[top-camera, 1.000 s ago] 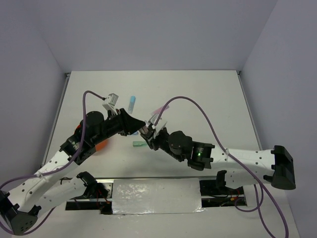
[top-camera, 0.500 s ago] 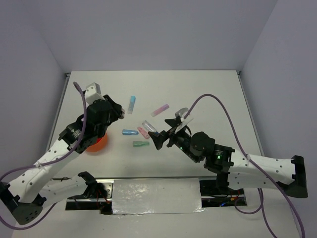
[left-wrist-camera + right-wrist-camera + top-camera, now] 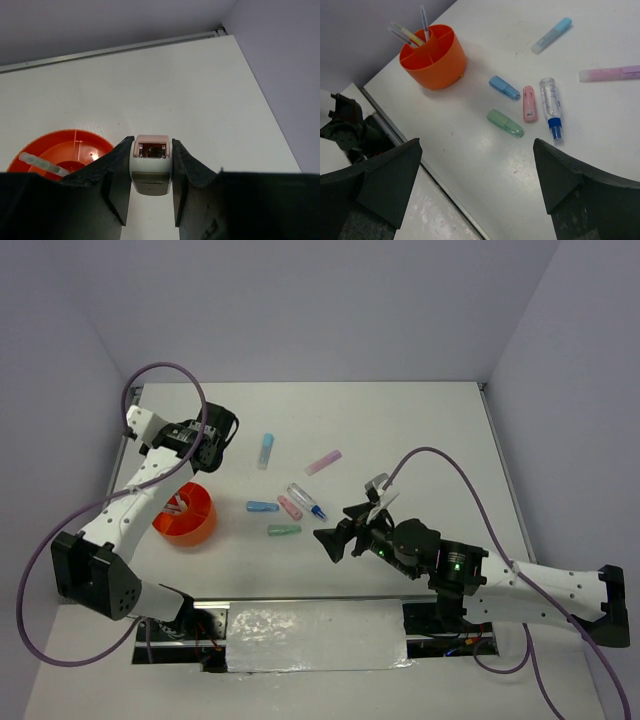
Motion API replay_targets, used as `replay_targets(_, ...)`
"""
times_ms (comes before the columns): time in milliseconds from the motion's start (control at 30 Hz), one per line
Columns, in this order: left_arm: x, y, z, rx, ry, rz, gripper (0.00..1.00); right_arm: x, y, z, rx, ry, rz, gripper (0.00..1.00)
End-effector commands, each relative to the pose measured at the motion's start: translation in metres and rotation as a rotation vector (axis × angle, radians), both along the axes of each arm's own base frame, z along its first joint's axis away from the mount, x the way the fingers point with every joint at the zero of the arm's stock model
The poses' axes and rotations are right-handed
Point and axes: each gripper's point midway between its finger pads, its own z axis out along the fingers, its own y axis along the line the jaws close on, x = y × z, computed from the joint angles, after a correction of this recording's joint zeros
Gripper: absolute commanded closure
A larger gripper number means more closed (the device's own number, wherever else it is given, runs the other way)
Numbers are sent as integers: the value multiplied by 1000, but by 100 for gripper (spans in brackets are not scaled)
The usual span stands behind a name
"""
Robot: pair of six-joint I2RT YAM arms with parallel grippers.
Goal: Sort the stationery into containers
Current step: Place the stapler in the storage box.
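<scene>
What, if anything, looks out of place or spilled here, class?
Nothing stands out: the orange cup stands upright with pens leaning inside, loose pieces lie flat on the table, and the left gripper holds a peach-capped piece.

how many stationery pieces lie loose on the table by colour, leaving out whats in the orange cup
blue: 2 (long light blue marker, short blue piece)
pink: 2 (long pink marker, short pink piece)
green: 1 (short green piece)
clear: 1 (clear blue-tipped pen)
total: 6
not counted: peach-topped piece in the left fingers
</scene>
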Motion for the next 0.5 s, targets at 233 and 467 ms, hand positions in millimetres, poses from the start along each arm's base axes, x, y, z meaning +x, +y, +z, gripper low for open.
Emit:
replay_targets(233, -4, 20, -26, 66, 11, 209, 100, -21, 20, -2, 27, 19, 146, 0)
replay_targets(467, -8, 23, -45, 78, 33, 229, 100, -25, 22, -3, 9, -11, 184, 0)
